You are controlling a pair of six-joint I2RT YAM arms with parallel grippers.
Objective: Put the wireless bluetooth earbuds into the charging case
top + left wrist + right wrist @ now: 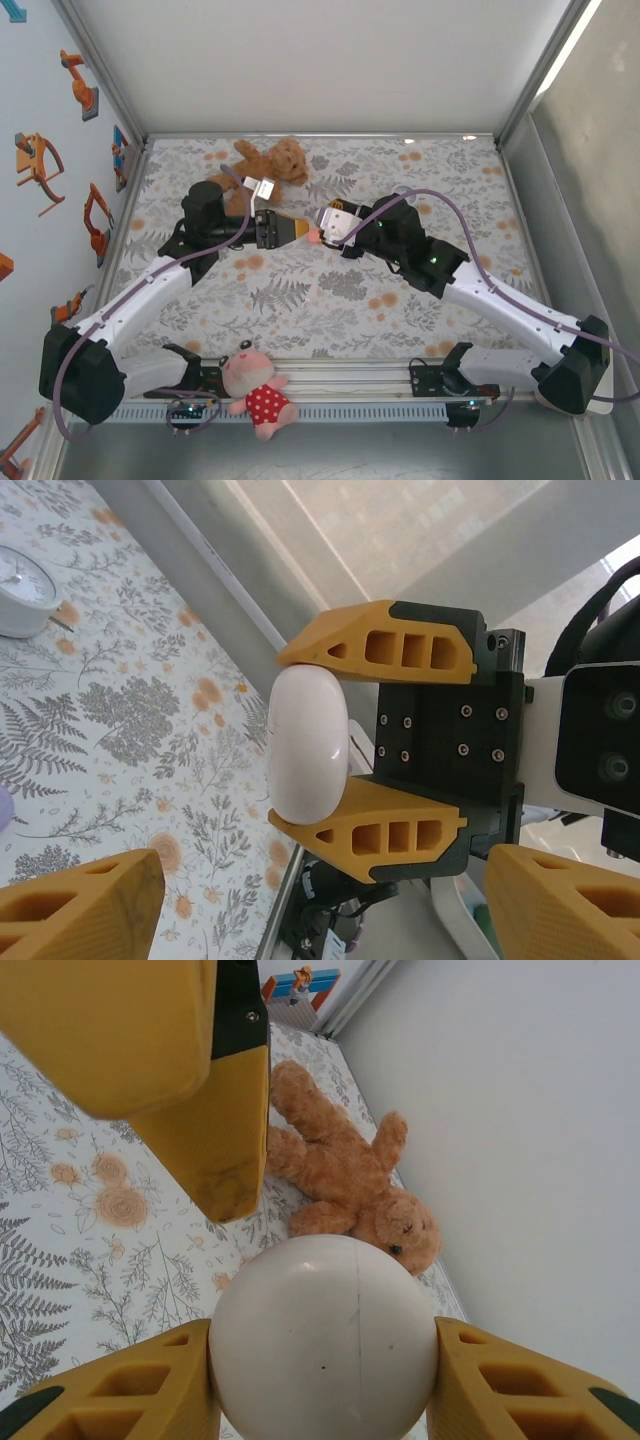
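My right gripper (318,232) (325,1360) is shut on a white, rounded charging case (325,1345), held above the floral cloth; a thin seam runs down the case and the lid looks closed. In the left wrist view the same case (308,745) sits between the right arm's yellow fingers (400,650). My left gripper (290,230) (325,880) faces it at close range, open, its fingertips (90,905) wide apart with nothing between them. One left finger (200,1080) hangs just above the case. The earbuds are out of view. A pale purple sliver (4,810) is too cropped to identify.
A brown teddy bear (265,160) (350,1175) lies at the back of the cloth behind the grippers. A pink doll in a red dotted dress (258,385) rests on the near rail. A white round dial-faced object (20,590) lies on the cloth.
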